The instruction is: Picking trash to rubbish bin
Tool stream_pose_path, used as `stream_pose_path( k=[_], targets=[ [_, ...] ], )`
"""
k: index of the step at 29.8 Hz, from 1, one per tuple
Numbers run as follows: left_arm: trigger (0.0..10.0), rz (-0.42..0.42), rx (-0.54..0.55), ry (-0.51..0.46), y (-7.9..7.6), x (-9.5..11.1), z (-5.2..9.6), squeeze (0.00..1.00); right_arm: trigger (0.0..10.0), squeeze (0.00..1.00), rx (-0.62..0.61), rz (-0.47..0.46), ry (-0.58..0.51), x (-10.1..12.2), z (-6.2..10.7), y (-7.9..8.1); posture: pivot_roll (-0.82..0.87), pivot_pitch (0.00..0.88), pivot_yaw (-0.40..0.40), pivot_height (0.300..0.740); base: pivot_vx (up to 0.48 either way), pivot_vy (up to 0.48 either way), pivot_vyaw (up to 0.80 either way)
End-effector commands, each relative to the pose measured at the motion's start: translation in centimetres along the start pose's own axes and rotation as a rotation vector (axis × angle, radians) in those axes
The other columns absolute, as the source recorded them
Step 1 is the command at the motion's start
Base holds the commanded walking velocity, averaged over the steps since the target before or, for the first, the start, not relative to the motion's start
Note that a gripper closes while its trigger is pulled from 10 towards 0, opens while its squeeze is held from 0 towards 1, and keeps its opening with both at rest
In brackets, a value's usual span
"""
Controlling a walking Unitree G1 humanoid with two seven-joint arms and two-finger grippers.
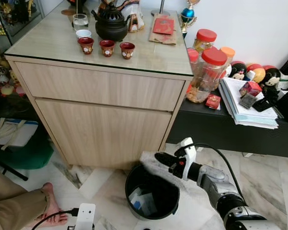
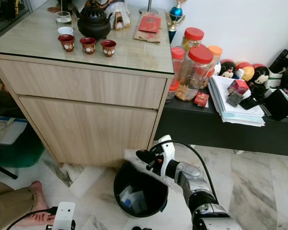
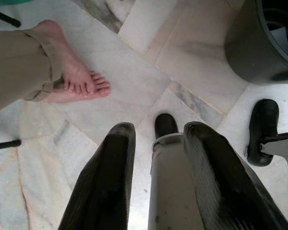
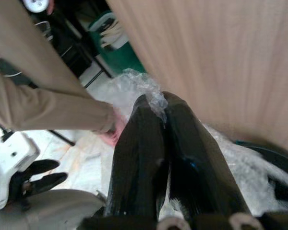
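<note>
My right gripper (image 1: 164, 158) is shut on a sheet of clear bubble wrap (image 1: 147, 158) and holds it over the far rim of the black rubbish bin (image 1: 127, 189), which stands on the marble floor in front of the wooden cabinet. The wrap drapes down past the bin's right side. In the right wrist view the black fingers (image 4: 139, 143) are pressed together with the crinkled wrap (image 4: 134, 84) at their tips. Some white paper (image 1: 141, 201) lies inside the bin. My left gripper (image 3: 159, 127) hangs low over the floor, open with nothing between its fingers; the bin (image 3: 257, 52) is off to its side.
The light wooden cabinet (image 1: 105, 115) with a teapot and cups stands just behind the bin. A low black shelf (image 1: 221, 129) with jars and papers is to the right. A person's bare foot (image 1: 50, 206) and trouser leg rest on the floor at the left.
</note>
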State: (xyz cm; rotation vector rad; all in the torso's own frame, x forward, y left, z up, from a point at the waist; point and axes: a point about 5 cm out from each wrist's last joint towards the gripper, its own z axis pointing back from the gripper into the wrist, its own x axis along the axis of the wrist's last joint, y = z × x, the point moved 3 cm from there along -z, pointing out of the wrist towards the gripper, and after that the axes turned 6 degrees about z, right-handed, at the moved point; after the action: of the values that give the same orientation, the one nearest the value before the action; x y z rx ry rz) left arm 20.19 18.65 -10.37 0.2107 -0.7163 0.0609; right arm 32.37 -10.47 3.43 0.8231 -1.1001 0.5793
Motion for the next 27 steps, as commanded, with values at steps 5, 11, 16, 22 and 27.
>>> stream_pose_path(
  k=[5,11,16,22,27],
  targets=[
    [10.0,-0.005,-0.022,0.067,-0.7,-2.1,0.6,0.00,10.0,0.00,0.040,-0.021,-0.023,0.3,-0.1,0.4,0.09,0.129,-0.162,0.740,0.000,0.000,0.00],
    [10.0,-0.007,-0.025,0.067,-0.8,-2.1,0.6,0.00,10.0,0.00,-0.087,0.012,0.066,-1.0,0.2,-0.6,0.09,0.129,-0.164,0.740,0.000,0.000,0.00],
    [10.0,-0.003,-0.022,0.068,-0.9,-2.0,0.6,0.00,10.0,0.00,-0.285,0.038,0.170,-2.9,1.3,-2.2,0.09,0.144,-0.167,0.740,0.000,0.000,0.00],
    [10.0,0.001,-0.014,0.072,-0.7,-2.2,0.6,0.00,10.0,0.00,-0.411,0.000,0.152,-3.0,1.9,-3.3,0.10,0.156,-0.167,0.740,0.000,0.000,0.00],
    [10.0,0.004,-0.011,0.075,-0.6,-2.3,0.6,0.00,10.0,0.00,-0.480,-0.005,0.153,-3.2,2.4,-3.8,0.10,0.162,-0.167,0.740,0.000,0.000,0.00]
  ],
)
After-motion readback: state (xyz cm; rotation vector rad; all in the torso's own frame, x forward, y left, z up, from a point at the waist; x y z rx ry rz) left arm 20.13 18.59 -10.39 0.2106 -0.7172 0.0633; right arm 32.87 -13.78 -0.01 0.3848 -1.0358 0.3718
